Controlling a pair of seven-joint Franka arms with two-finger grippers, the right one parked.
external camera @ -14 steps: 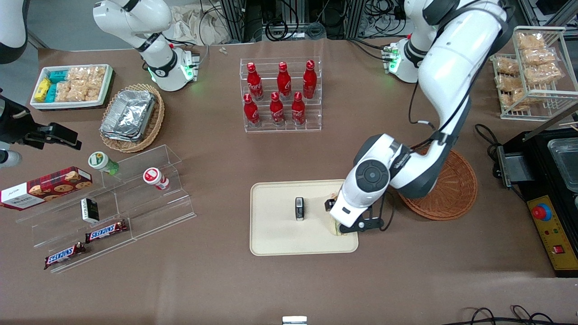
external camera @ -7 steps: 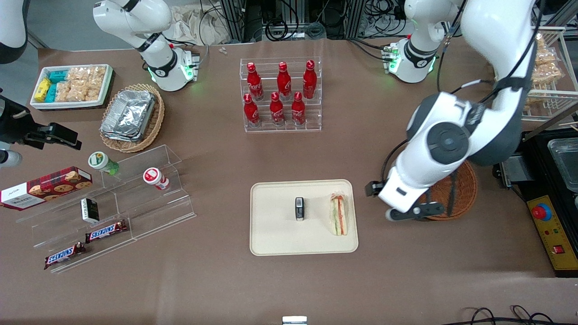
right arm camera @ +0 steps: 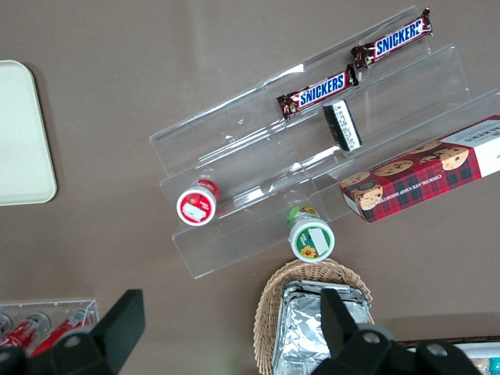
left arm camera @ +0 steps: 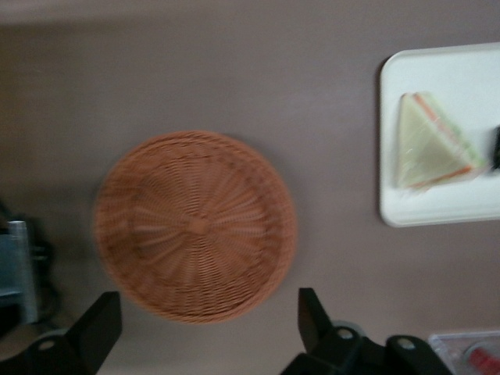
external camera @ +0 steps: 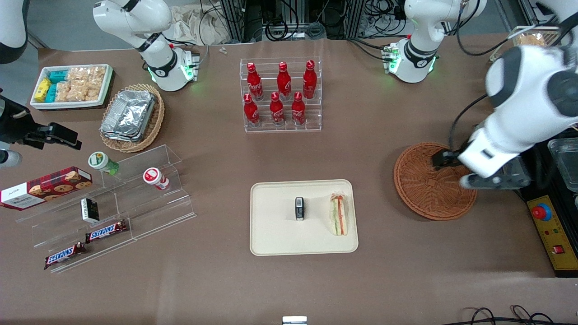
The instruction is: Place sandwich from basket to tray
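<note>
The wrapped triangular sandwich (external camera: 338, 215) lies on the cream tray (external camera: 275, 237), at the tray end nearest the basket; it also shows in the left wrist view (left arm camera: 430, 144) on the tray (left arm camera: 437, 209). The reddish-brown wicker basket (external camera: 426, 187) is empty, and the left wrist view shows its bare woven bottom (left arm camera: 195, 226). My left gripper (external camera: 456, 170) hangs above the basket's rim on the side away from the tray. In the left wrist view the gripper (left arm camera: 205, 332) is open and empty, with its fingers (left arm camera: 312, 320) wide apart.
A small black object (external camera: 299, 208) lies in the middle of the tray. A black machine with a red button (external camera: 548, 212) stands close beside the basket at the working arm's end. A rack of red bottles (external camera: 281, 95) stands farther from the camera than the tray.
The gripper was low over the sandwich on the tray. It has let go, risen and swung away to above the basket. The sandwich stays on the tray.
</note>
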